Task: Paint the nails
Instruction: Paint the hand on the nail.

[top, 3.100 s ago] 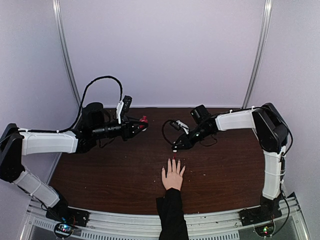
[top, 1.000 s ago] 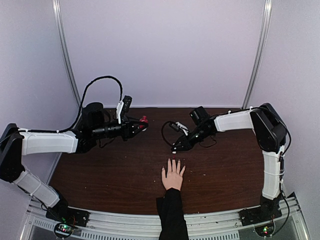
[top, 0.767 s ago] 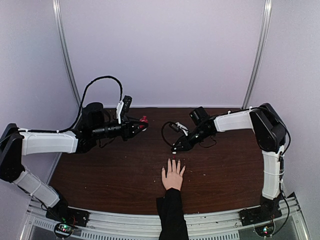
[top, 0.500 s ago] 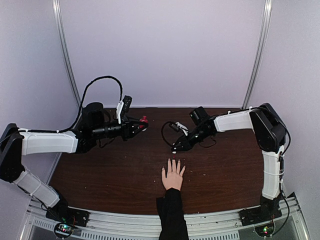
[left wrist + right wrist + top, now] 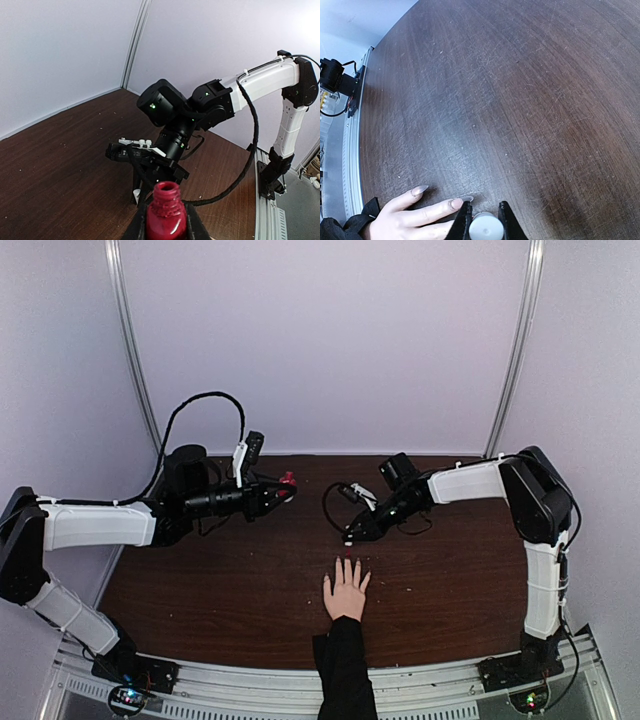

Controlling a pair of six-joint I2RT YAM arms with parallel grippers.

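- Pale lilac walls close off three sides of the cell, and the dark brown wooden counter (image 5: 220, 580) fills the floor of it.
- Human hand (image 5: 346, 592): lies flat on the counter, palm down, near the front edge at centre. Its fingers point away from the arm bases, and a black sleeve (image 5: 343, 675) runs back off the near edge.
- Nails (image 5: 456, 203): they tip the outstretched fingers. The two that my right wrist camera shows clearly look pale and glossy. From overhead they are too small for me to judge their colour.
- Left tool (image 5: 165, 226): clamped tight on a small red polish bottle (image 5: 165, 215). The bottle is upright with its neck uncapped, and it is raised above the back left of the counter, well apart from the hand.
- Right tool (image 5: 484, 221): pinched on a round white cap (image 5: 485, 229), with the fingers (image 5: 463, 219) snug on either side of it. It points down at the counter just beyond the fingertips, and the cap sits just beside the nearest nail.
- I cannot tell whether anything under the cap touches a nail.
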